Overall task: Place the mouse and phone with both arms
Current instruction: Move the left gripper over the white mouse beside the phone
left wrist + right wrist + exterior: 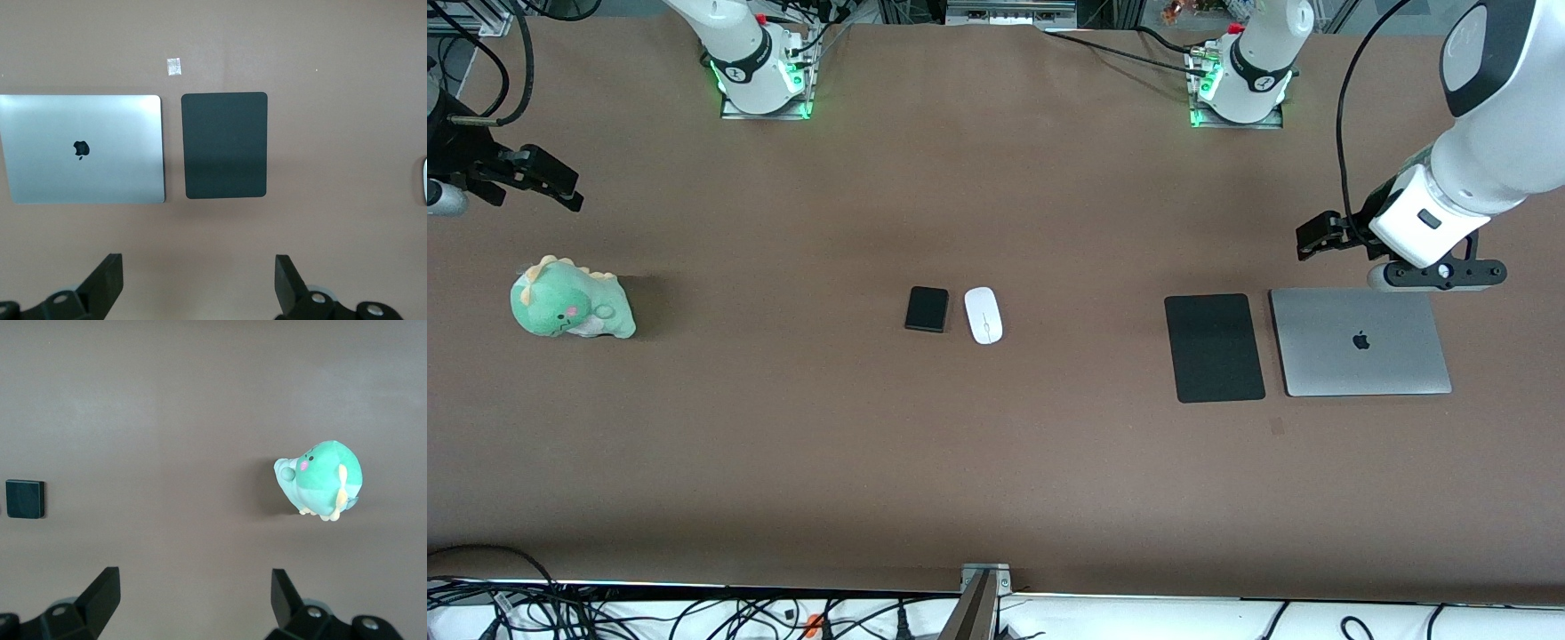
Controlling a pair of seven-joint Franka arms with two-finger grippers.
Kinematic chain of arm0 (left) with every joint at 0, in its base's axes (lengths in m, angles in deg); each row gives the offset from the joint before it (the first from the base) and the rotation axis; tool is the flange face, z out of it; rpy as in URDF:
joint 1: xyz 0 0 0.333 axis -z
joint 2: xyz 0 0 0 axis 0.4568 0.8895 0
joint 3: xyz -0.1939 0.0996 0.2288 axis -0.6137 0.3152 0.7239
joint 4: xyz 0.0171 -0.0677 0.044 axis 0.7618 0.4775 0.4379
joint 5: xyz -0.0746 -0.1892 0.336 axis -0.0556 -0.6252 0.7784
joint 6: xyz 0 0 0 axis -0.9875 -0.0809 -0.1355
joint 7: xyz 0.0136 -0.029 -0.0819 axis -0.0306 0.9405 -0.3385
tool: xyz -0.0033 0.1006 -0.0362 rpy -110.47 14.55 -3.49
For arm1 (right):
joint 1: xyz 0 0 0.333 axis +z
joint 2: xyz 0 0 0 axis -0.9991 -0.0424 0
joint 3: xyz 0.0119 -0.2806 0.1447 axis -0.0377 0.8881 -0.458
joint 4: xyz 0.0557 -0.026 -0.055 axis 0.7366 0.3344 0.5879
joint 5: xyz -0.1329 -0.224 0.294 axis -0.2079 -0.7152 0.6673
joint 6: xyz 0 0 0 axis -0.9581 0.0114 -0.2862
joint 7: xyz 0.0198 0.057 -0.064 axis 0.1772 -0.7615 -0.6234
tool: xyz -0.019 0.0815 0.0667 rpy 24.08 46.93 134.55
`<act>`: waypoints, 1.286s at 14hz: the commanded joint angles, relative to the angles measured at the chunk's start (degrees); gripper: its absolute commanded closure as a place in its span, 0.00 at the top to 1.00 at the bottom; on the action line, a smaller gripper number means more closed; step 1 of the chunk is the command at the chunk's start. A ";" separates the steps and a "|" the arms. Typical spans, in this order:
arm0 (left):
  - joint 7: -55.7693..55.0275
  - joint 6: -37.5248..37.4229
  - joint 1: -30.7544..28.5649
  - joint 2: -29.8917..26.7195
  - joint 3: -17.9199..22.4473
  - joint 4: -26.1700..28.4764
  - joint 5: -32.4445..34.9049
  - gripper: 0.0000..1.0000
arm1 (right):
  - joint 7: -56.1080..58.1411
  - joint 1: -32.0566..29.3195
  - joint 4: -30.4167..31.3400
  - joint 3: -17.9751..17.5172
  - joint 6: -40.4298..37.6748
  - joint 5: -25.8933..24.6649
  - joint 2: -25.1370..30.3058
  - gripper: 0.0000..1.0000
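Front view: brown table [996,462] carrying 5 loose things. At mid-table, white mouse [983,315] lying flat, just beside black phone [927,308], narrow gap between, phone toward the right arm's end, neither touched by any end effector. Toward the left arm's end, black mouse pad [1215,348] flat on the table, closed silver laptop [1360,341] just beside it, apart by a thin strip of table. Toward the right arm's end, green plush dinosaur [569,300] resting well apart from the phone.

Left end effector [1316,238] up in the air over bare table just beside the laptop's edge nearest the arm bases, fingers spread wide, holding nothing. Right end effector [547,182] raised over bare table near the plush dinosaur, fingers likewise spread wide, holding nothing.

Left wrist view: both fingertips [107,280] wide apart with only table between, laptop [83,148] and mouse pad [225,145] lying side by side, sliver of the mouse [424,180] at the picture's edge, small pale square mark [174,67] on the table near the pad.

Right wrist view: fingertips [103,590] wide apart and empty, plush dinosaur [320,480] on its side, phone [25,499] well apart from it.
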 commanded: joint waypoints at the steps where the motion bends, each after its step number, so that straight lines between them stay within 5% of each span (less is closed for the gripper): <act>1: 0.94 -0.76 0.89 0.56 -1.27 -1.49 2.55 1.00 | 0.59 -0.88 -0.32 -0.96 -1.82 0.35 0.16 1.00; 9: -9.59 4.41 10.90 6.79 -3.11 -1.49 -1.58 1.00 | 0.50 -0.71 -0.41 -0.96 -2.09 0.35 -0.02 1.00; 18: -40.52 26.45 30.06 23.21 -2.85 -1.31 -0.35 1.00 | -0.29 0.96 -0.32 -0.96 -6.30 -0.35 -3.96 1.00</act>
